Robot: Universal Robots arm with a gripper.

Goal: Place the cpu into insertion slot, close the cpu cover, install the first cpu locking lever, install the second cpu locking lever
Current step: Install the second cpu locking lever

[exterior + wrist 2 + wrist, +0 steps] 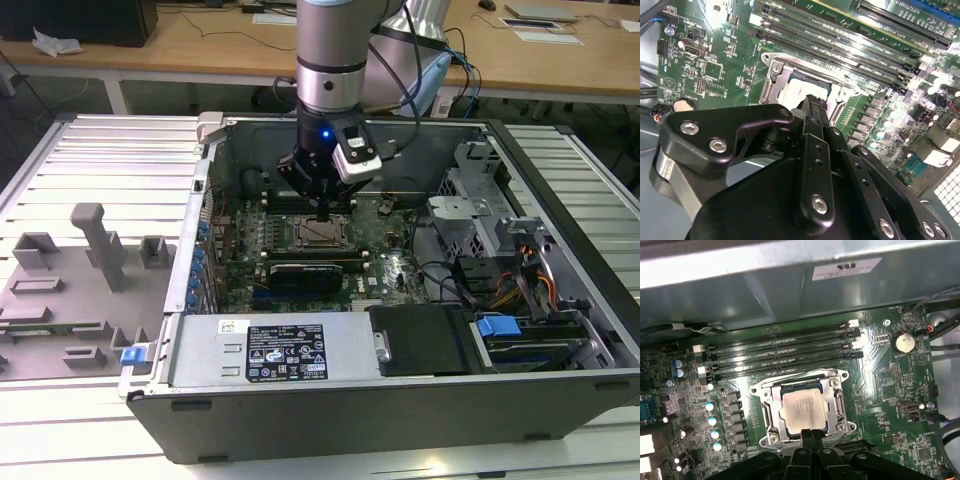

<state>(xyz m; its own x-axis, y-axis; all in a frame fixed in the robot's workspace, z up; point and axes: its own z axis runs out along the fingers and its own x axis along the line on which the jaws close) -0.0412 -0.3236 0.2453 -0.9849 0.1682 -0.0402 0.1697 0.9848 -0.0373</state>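
Small silver-grey square cpu (pixel 804 409) sitting flat under the thin silvery metal cpu cover (pixel 836 396), black claw (pixel 810 433) pinched narrow, touching the frame's edge.

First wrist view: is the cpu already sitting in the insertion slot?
Yes, the cpu lies flat in the insertion slot, framed by the cpu cover.

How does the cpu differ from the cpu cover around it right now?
The cpu is a solid square with a pale, shiny metal top; the cpu cover is a thin silvery frame with a large open window. The cpu sits inside that window, the cover framing it. The hand hangs at the cpu's edge. Both lie flat on the motherboard.
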